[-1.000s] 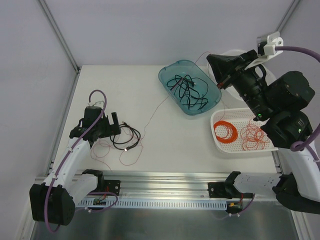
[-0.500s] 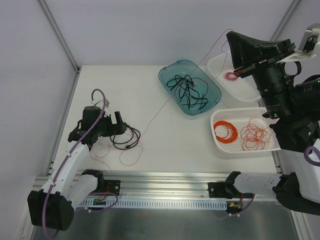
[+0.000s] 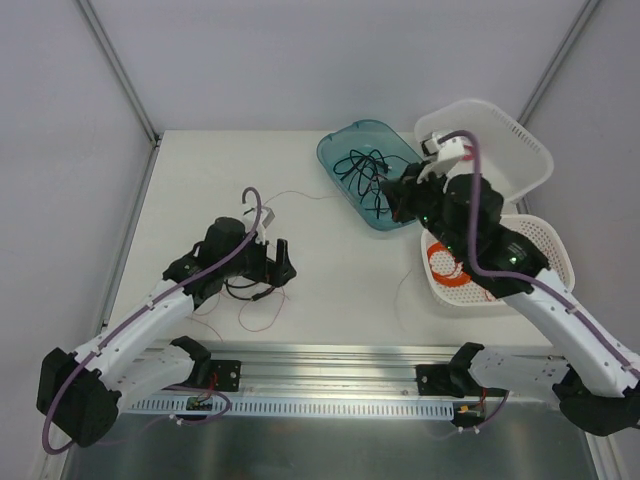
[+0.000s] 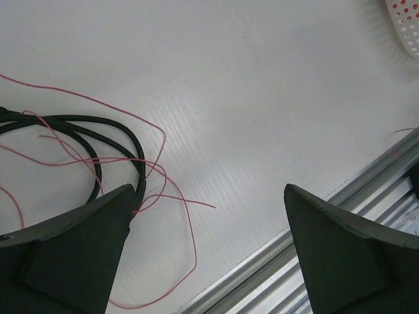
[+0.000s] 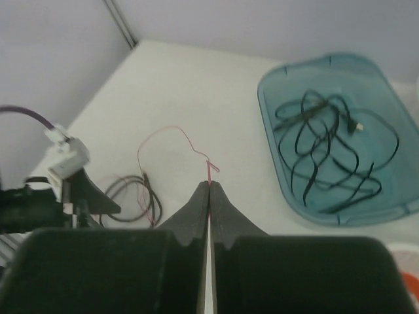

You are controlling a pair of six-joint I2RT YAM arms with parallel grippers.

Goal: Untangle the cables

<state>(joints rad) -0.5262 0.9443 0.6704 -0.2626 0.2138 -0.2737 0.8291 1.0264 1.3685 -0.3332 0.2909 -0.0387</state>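
Several black cords [image 3: 375,180] in teal tray [image 3: 328,152]; orange coil [image 3: 440,262] in basket [image 3: 555,240].

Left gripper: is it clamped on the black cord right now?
No, the left gripper stands wide open in its wrist view, with the black cord lying loose at one side of it.

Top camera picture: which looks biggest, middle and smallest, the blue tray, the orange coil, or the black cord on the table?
1. Blue tray: clearly the largest.
2 and 3. Orange coil and black cord on the table: they look about alike, and each is partly hidden, so I can't rank them.
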